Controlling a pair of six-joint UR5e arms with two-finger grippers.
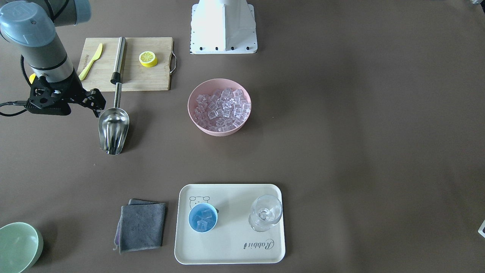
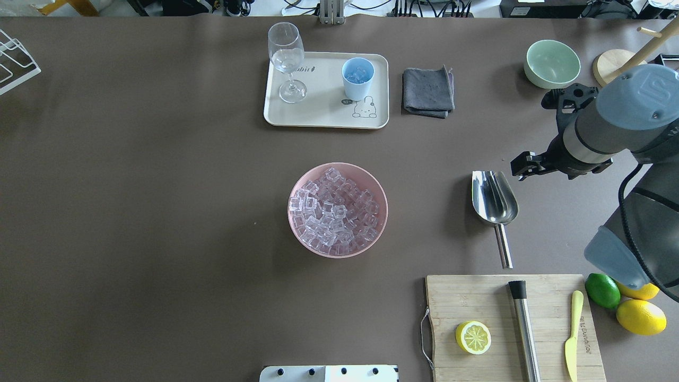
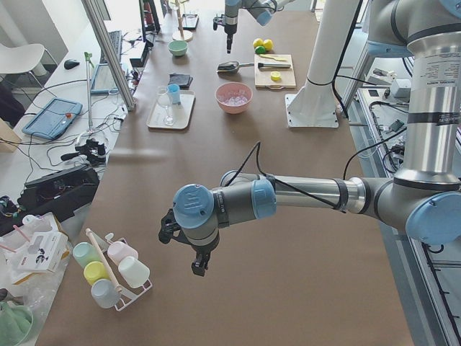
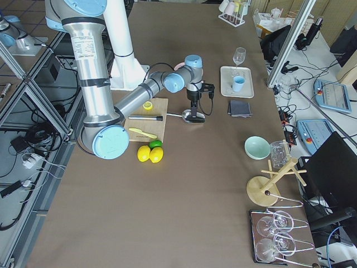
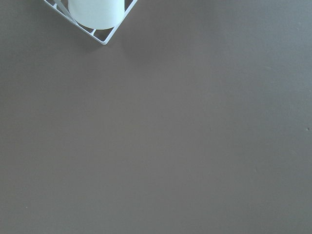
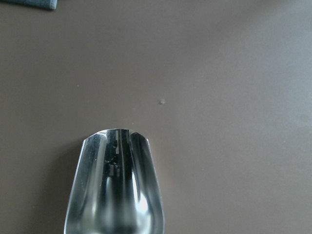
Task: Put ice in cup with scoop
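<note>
The steel scoop (image 1: 113, 127) (image 2: 495, 199) lies on the table, trough empty, its short handle (image 1: 119, 57) ending at the edge of the wooden cutting board (image 1: 151, 77). My right gripper (image 1: 96, 105) (image 2: 522, 165) hangs just above and beside the trough, open and holding nothing. The right wrist view shows the scoop's trough (image 6: 115, 190) and a corner of the grey cloth. Ice (image 1: 222, 108) (image 2: 335, 209) fills a pink bowl (image 1: 193, 113). The light-blue cup (image 1: 203, 217) (image 2: 358, 78) stands on a cream tray (image 1: 227, 246) with a few cubes inside. My left gripper (image 3: 197, 265) hovers far down the table; it is holding nothing, but I cannot tell whether it is open or closed.
A clear stemmed glass (image 1: 265, 213) shares the tray. A folded grey cloth (image 1: 141, 226) and a pale-green bowl (image 1: 18, 247) lie nearby. The board carries a lemon half (image 1: 148, 58) and a yellow-green knife (image 1: 91, 60). Whole lemons and a lime (image 2: 602, 290) sit beside it.
</note>
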